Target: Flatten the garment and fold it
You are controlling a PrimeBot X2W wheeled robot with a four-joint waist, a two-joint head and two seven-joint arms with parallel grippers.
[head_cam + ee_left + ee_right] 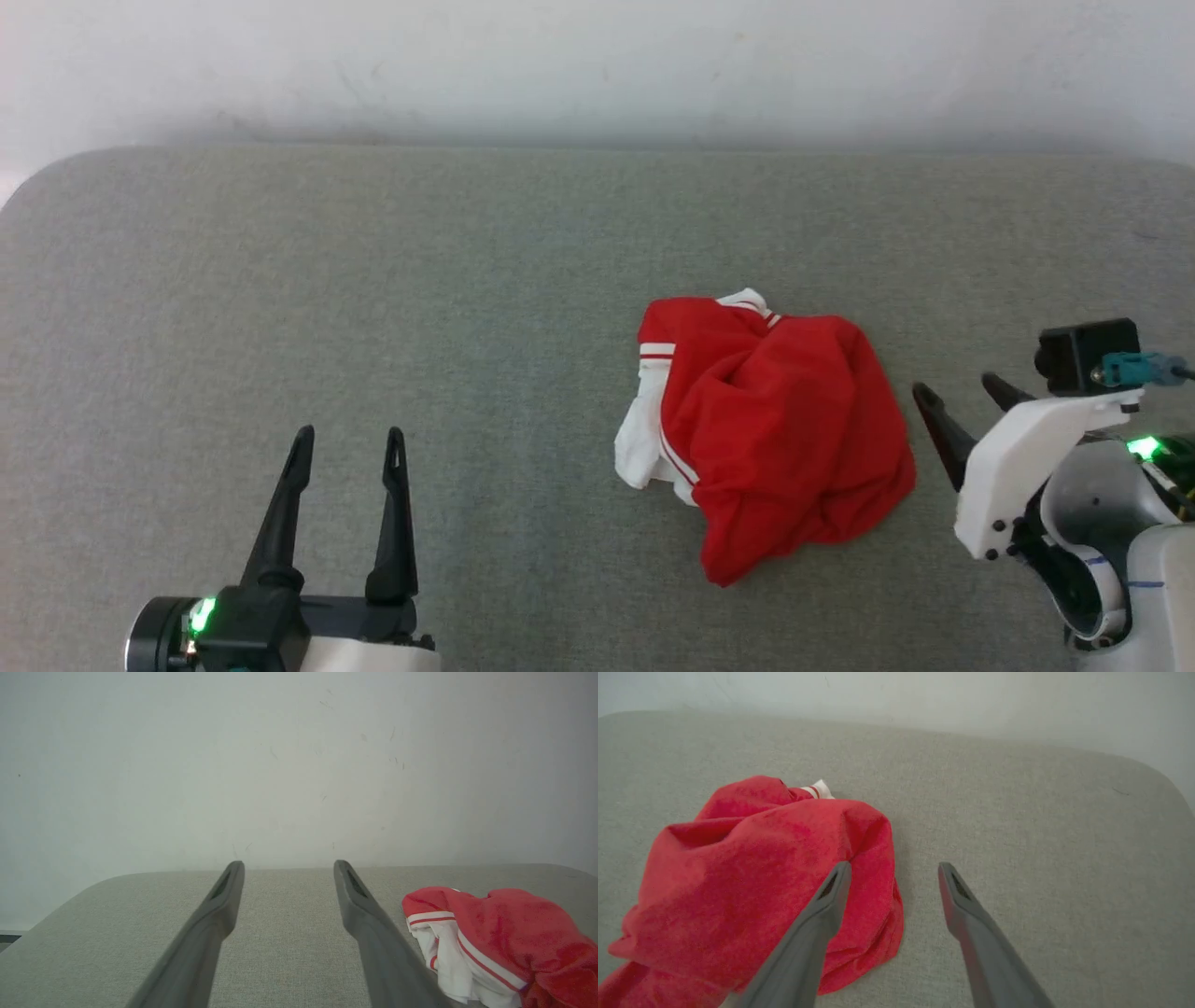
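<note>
crumpled garment [780,429] lies just left of right gripper [954,384]

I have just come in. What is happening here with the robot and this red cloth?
A two-armed robot is about to flatten and fold the garment, a red shirt with white sleeves. It lies crumpled in a heap on the grey padded surface. Neither arm holds anything. The right end effector is open, close beside the heap's right edge. The left end effector is open too, further away over bare surface. No flattening is done yet.
</note>
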